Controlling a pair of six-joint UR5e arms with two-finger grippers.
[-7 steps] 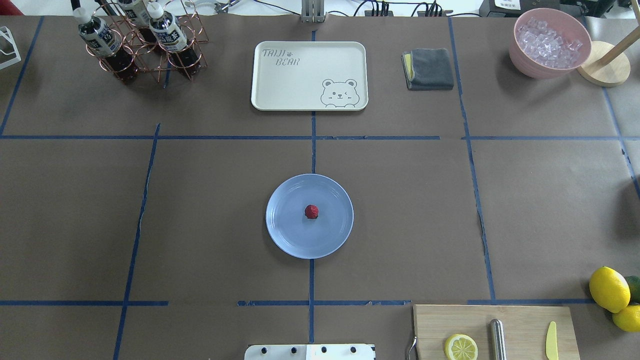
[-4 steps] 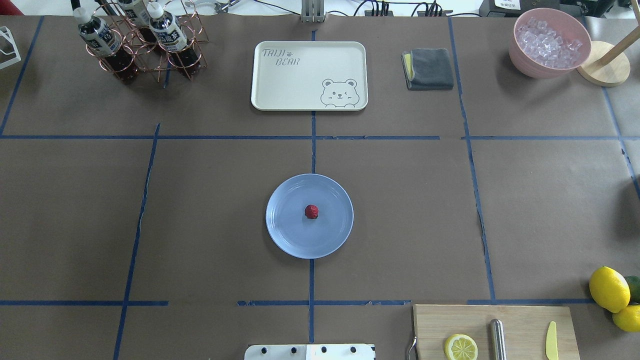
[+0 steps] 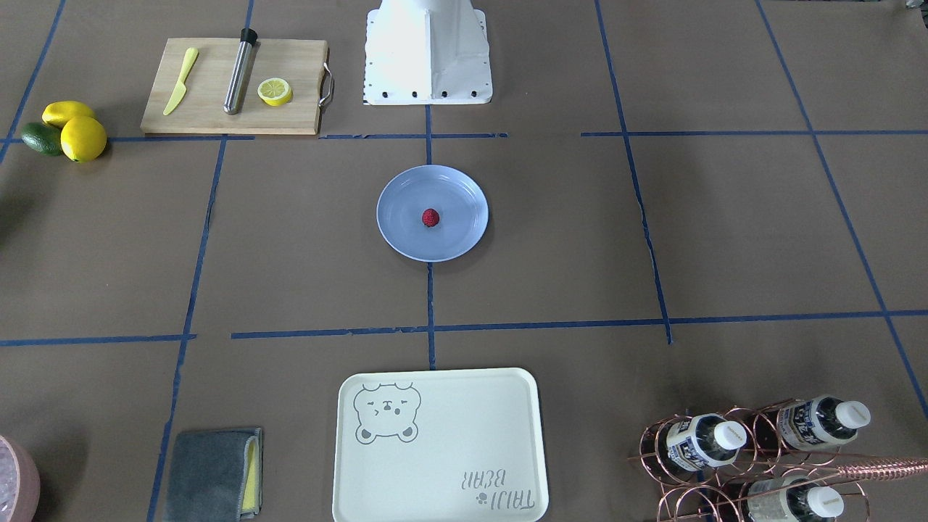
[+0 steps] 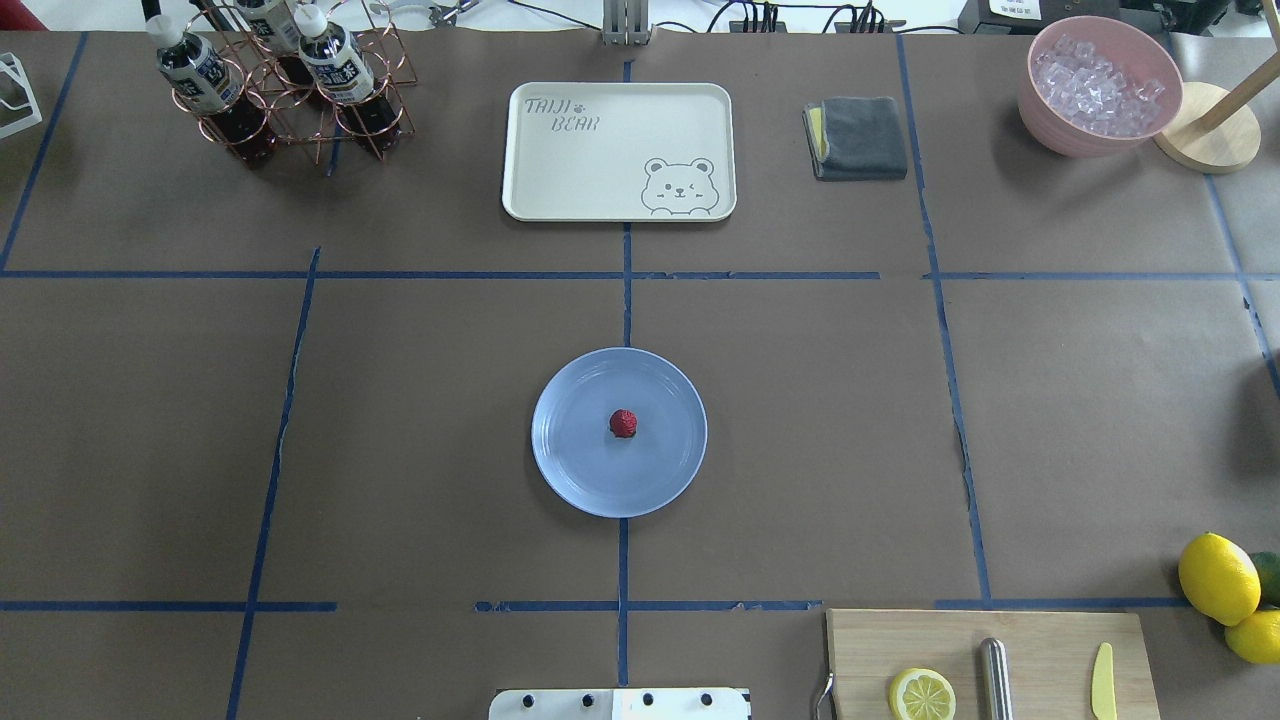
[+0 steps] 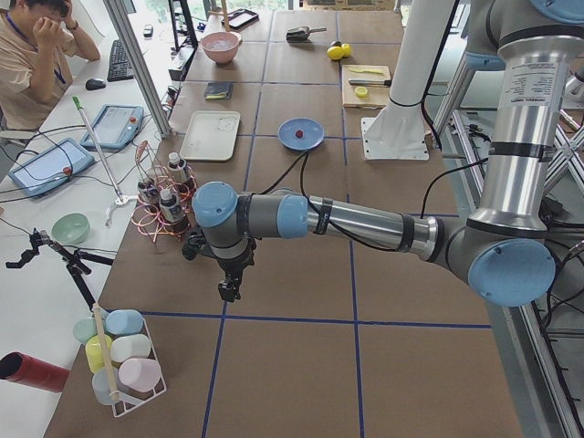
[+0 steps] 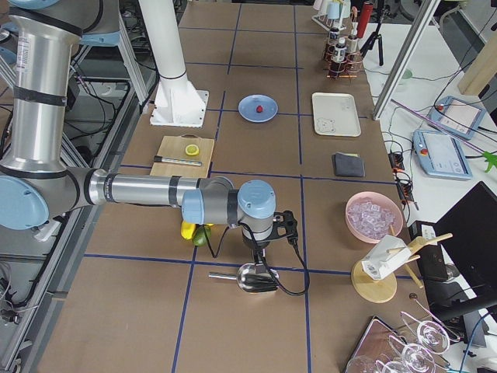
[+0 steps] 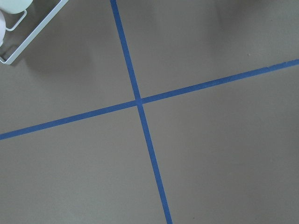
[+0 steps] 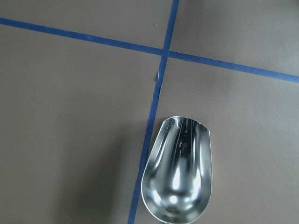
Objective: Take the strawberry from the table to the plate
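The strawberry (image 4: 623,423) (image 3: 431,217), a tiny dark-red berry, lies near the middle of the light-blue plate (image 4: 570,460) (image 3: 402,235) at the centre of the brown table (image 4: 400,450). Neither arm is near it. My left gripper (image 5: 227,291) hangs far out at the table's left end, past the bottle rack, and shows only in the exterior left view. My right gripper (image 6: 258,255) hangs at the right end above a metal scoop (image 8: 180,170), seen only in the exterior right view. I cannot tell whether either is open or shut.
A cream bear tray (image 4: 618,150), a copper bottle rack (image 4: 290,80), a grey cloth (image 4: 857,137) and a pink bowl of ice (image 4: 1100,85) line the far side. A cutting board (image 4: 1040,660) with a lemon half (image 4: 922,694) and whole lemons (image 4: 1218,578) sit near right.
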